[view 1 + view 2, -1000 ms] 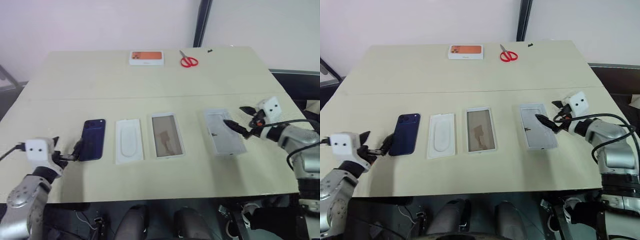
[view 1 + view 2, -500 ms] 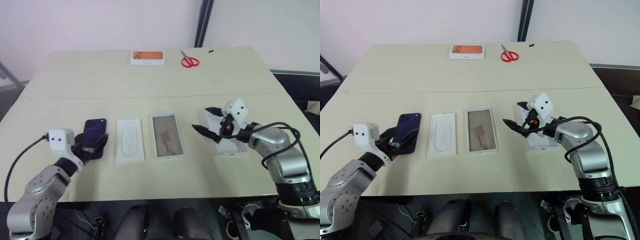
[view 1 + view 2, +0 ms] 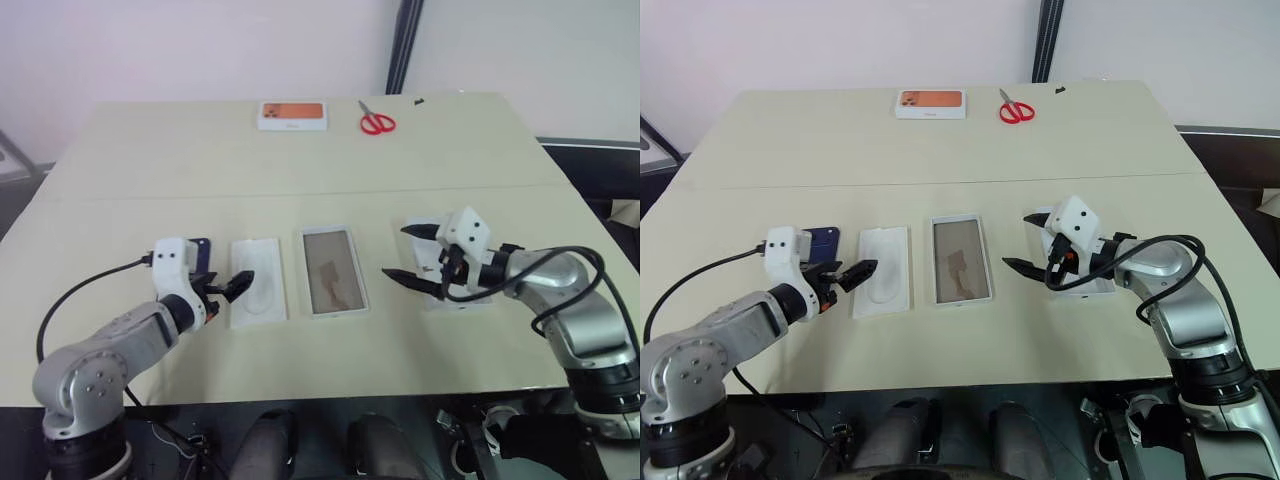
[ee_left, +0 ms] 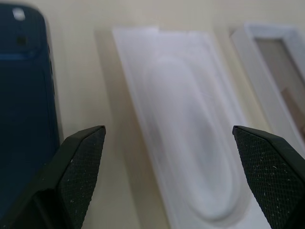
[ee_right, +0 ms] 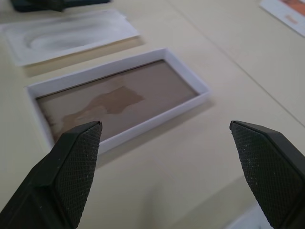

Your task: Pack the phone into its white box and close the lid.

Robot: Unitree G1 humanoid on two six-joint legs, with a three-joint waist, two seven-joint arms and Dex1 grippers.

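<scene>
Slim dark navy-blue phone (image 4: 24, 109) flat on pale table (image 3: 300, 170), just left of white insert tray with oval recess (image 3: 259, 295). Shallow white box with tan-brown floor (image 3: 334, 271) next right, empty. White lid (image 3: 1092, 287) further right, mostly hidden behind right gripper (image 3: 412, 251), fingers spread wide, holding nothing. Left gripper (image 3: 224, 289) likewise spread wide and empty, over tray's left edge. Orange-pictured white box (image 3: 293, 115) and red scissors (image 3: 377, 121) at far edge.
</scene>
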